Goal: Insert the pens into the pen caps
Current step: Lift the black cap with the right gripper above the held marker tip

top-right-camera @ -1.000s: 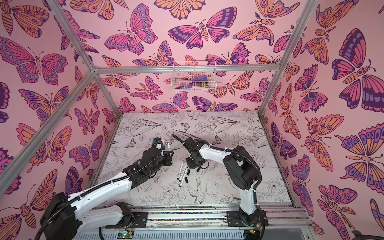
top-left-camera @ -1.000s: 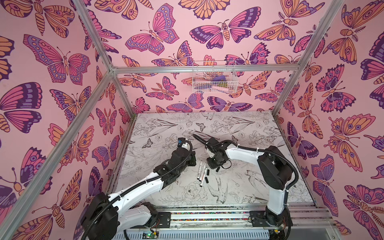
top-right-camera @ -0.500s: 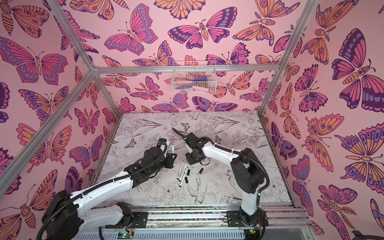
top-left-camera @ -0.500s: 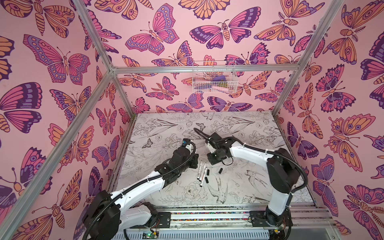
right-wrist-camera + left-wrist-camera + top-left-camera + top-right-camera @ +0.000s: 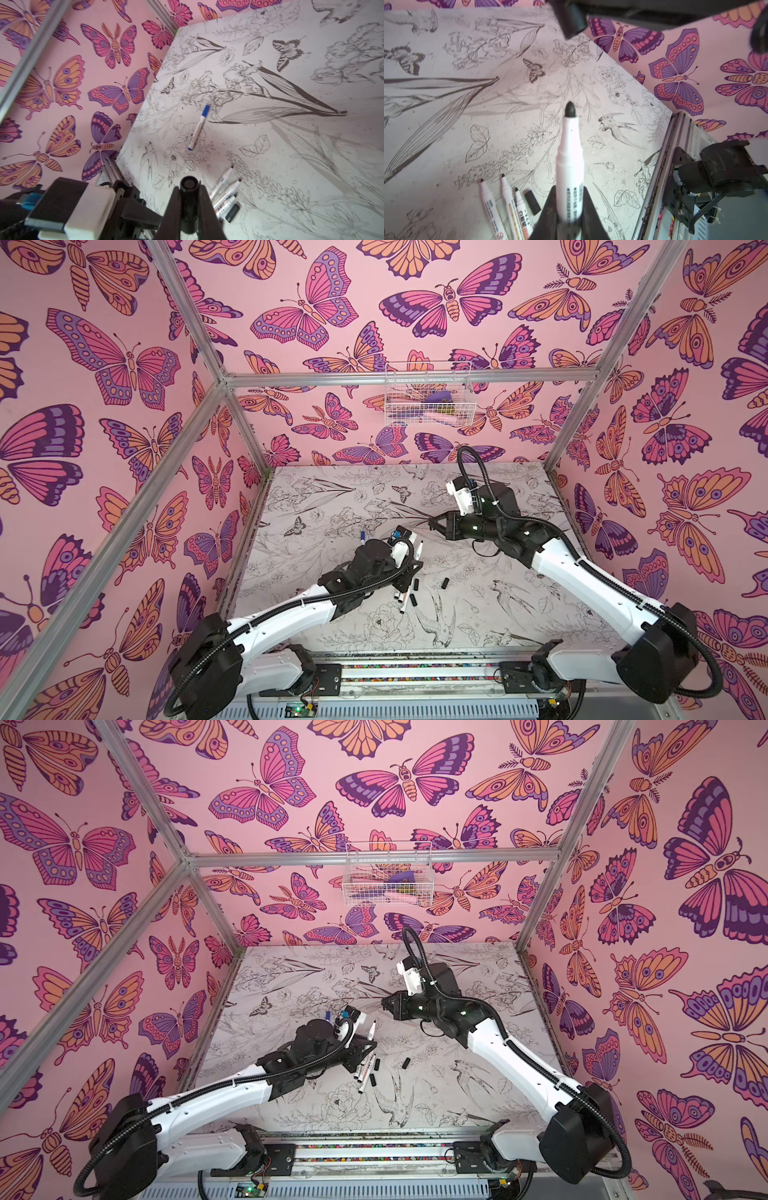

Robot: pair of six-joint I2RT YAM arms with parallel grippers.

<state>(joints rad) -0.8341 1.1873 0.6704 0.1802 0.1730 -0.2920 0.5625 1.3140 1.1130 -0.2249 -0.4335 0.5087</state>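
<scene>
My left gripper (image 5: 569, 207) (image 5: 417, 563) is shut on a white pen (image 5: 569, 158) (image 5: 419, 549) whose bare dark tip points up towards the right arm. My right gripper (image 5: 189, 199) (image 5: 432, 524) is shut on a black pen cap (image 5: 189, 185) (image 5: 572, 19), open end facing out, held a short way above and beyond the pen tip. Three uncapped pens (image 5: 506, 199) (image 5: 227, 190) lie side by side on the mat with a black cap (image 5: 532, 202) (image 5: 232, 213) beside them. More loose caps (image 5: 444, 583) (image 5: 406, 1063) lie nearby in both top views.
A pen with a blue cap on it (image 5: 198, 127) (image 5: 363, 536) lies apart, behind the left wrist. A wire basket (image 5: 428, 404) hangs on the back wall. Aluminium frame posts and butterfly walls close in the mat (image 5: 332, 497) on three sides.
My right gripper has closed on a black cap at the mat and lifted it up and back. My left gripper has shifted slightly right with its pen.
</scene>
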